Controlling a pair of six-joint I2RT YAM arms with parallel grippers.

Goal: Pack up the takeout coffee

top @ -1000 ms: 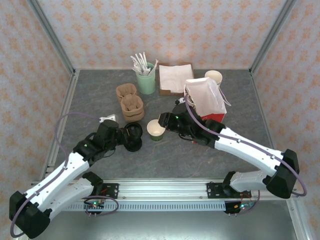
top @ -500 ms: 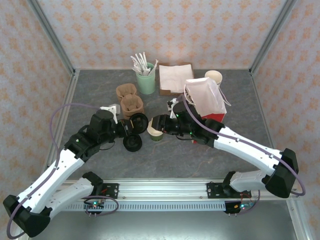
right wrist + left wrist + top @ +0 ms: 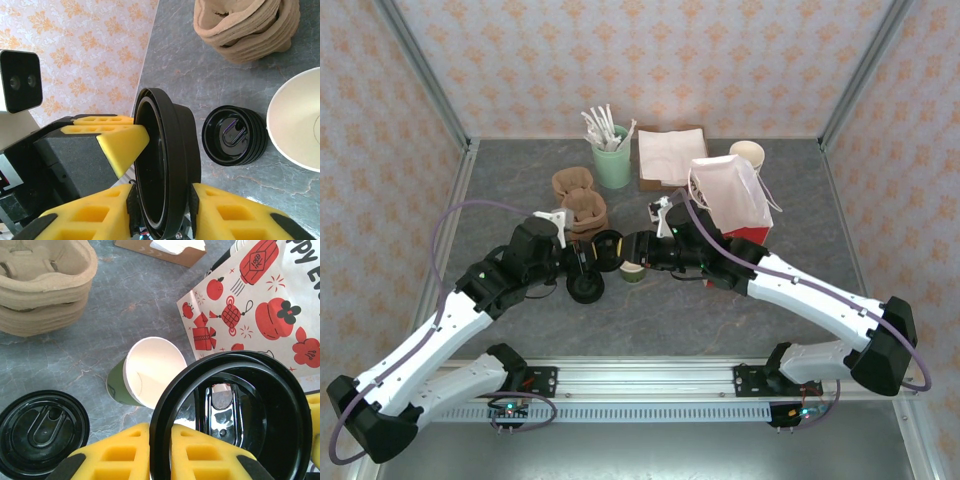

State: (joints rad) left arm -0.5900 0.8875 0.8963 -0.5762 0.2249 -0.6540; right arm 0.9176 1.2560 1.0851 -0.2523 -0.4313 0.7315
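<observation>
The olive-green paper cup point(image 3: 632, 272) stands open and upright on the table, cream-white inside point(image 3: 150, 372), its rim at the right edge of the right wrist view point(image 3: 300, 125). Just above and left of it a black lid point(image 3: 607, 250) is held on edge between both grippers. My left gripper point(image 3: 160, 450) is shut on the lid's rim point(image 3: 230, 410). My right gripper point(image 3: 162, 200) has its pads against both faces of the same lid point(image 3: 170, 170). In the top view the left gripper point(image 3: 595, 252) and right gripper point(image 3: 625, 247) meet nose to nose.
A stack of black lids point(image 3: 585, 288) lies left of the cup. Brown pulp cup carriers point(image 3: 582, 205) sit behind it. Further back are a mint-green cup of stirrers point(image 3: 612, 160), a napkin box point(image 3: 670, 155), a red-printed paper bag point(image 3: 730, 195) and nested cups point(image 3: 747, 153).
My left gripper lifted one lid off the stack and carried it up and right. My right gripper moved left to meet it and narrowed onto the lid.
</observation>
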